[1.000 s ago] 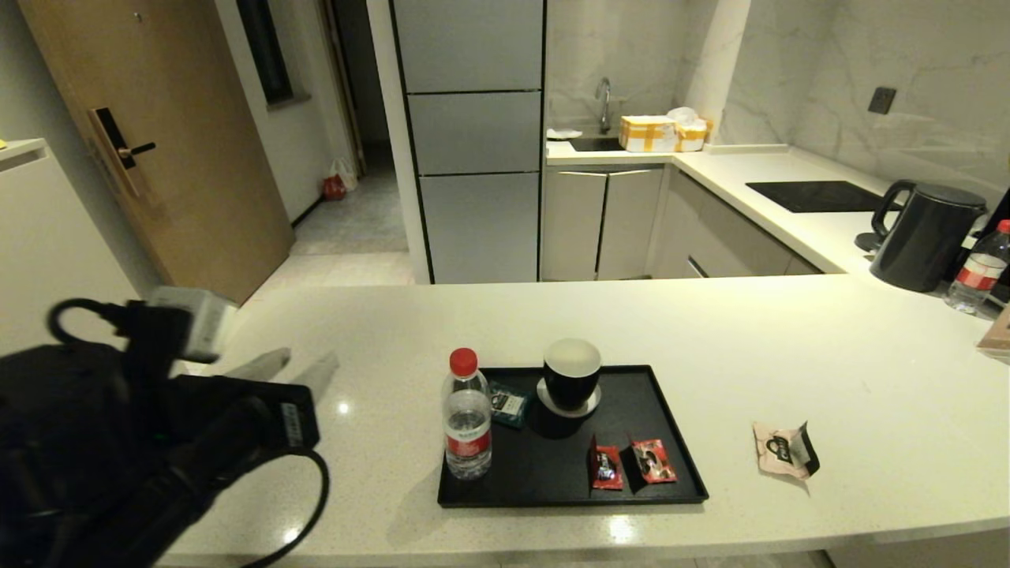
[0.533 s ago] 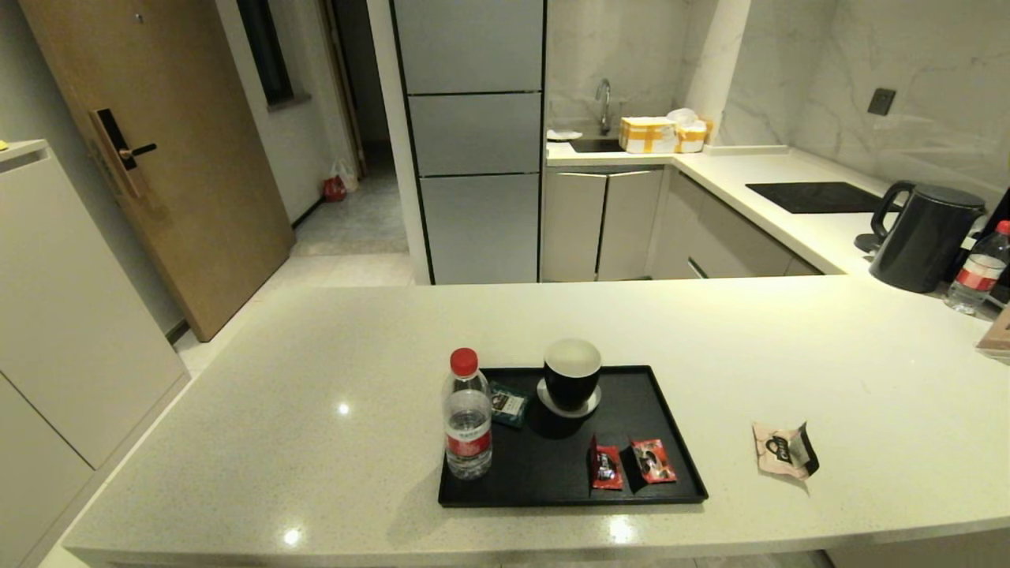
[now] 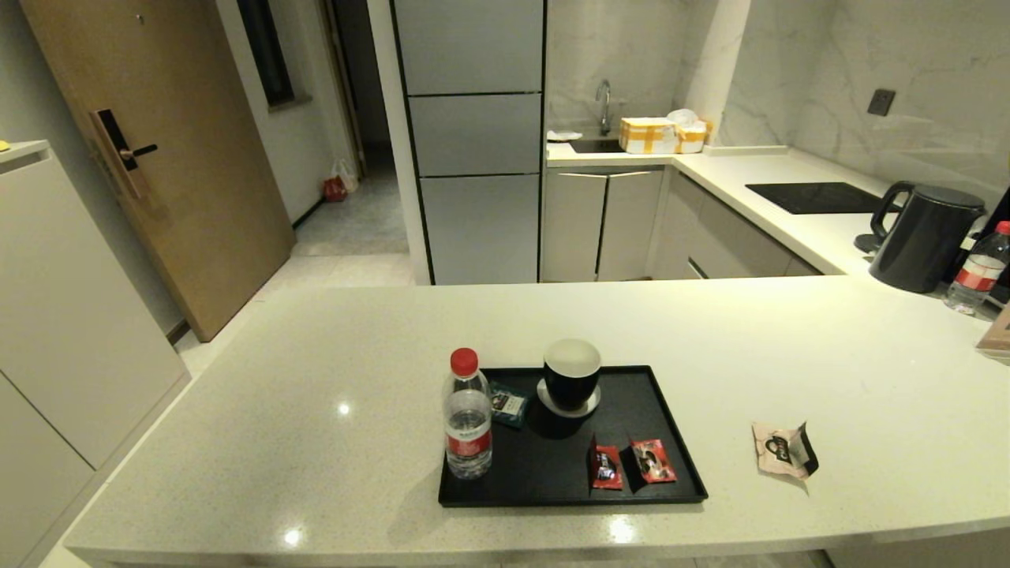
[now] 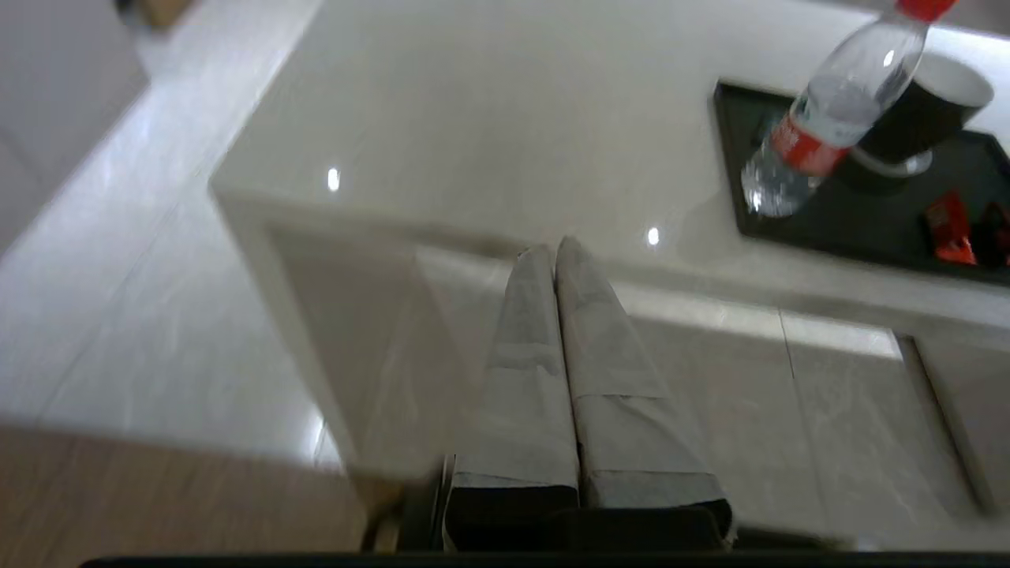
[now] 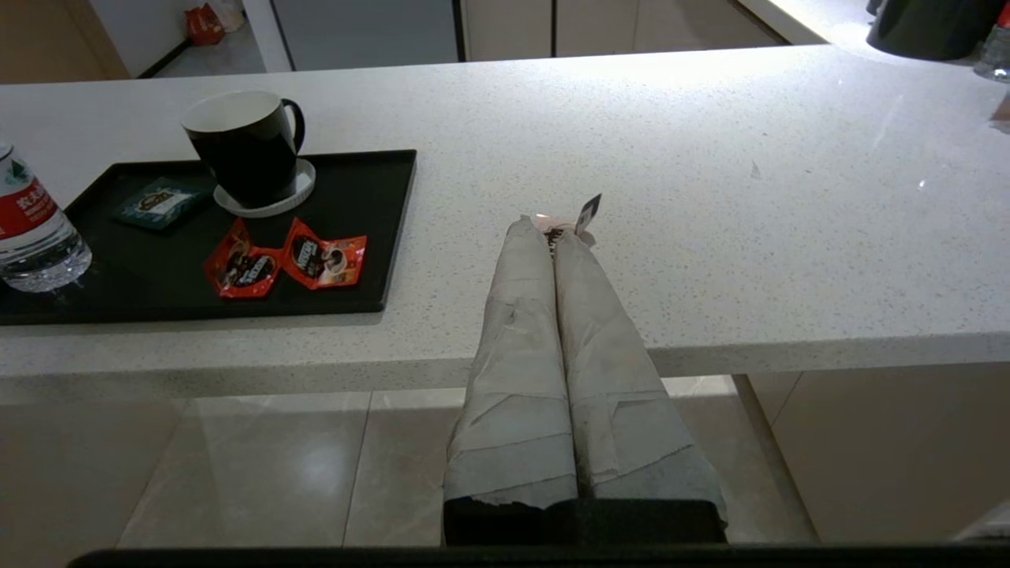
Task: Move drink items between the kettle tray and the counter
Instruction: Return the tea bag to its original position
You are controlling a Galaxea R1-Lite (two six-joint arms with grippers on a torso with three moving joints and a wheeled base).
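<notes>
A clear water bottle [image 3: 467,422] with red cap and red label stands upright in the front left corner of the black kettle tray [image 3: 671,442]. The pale beige sachet [image 3: 783,450] with its black end lies on the off-white counter [image 3: 316,410], right of the tray. Neither arm shows in the head view. My left gripper [image 4: 551,247] is shut and empty, held higher than and in front of the counter's front edge, left of the tray [image 4: 868,237] and the bottle [image 4: 828,118]. My right gripper [image 5: 548,229] is shut and empty, above counter height before the edge, its tips in line with the sachet [image 5: 584,214].
On the tray stand a black cup [image 3: 571,375] on a coaster, two red sachets [image 3: 631,464] and a dark teal packet [image 3: 507,405]. A black kettle [image 3: 925,235], a second bottle [image 3: 978,270] and a hob [image 3: 813,196] are at the far right.
The left arm, raised over the counter's left side a second ago, has moved level out of the head view. The tray, bottle and sachets have not moved.
</notes>
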